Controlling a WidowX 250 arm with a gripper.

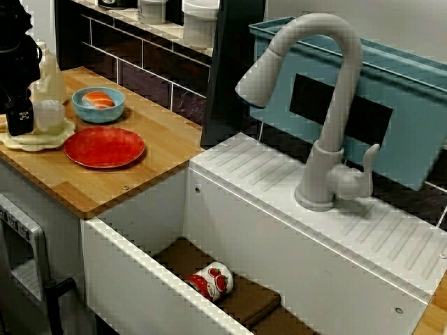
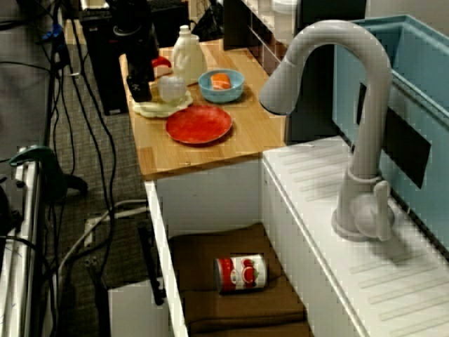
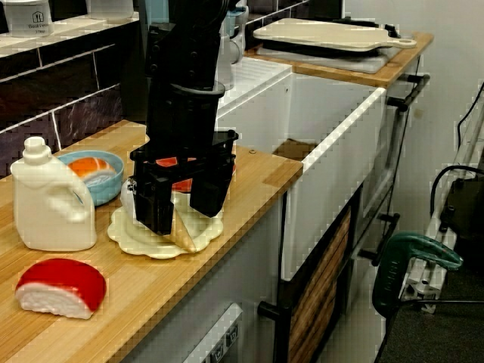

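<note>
1. Wooden table ran beside a white sink with a grey faucet.
2. One red plate, one white jug, one blue bowl, one pale cup, one cream mat and one red-topped piece sat on it.
3. The bowl held one orange-and-white piece; the sink held one can on a brown cloth.
4. The gripper stood over the mat, fingers spread and pinching nothing, the cup just beside them.
</note>
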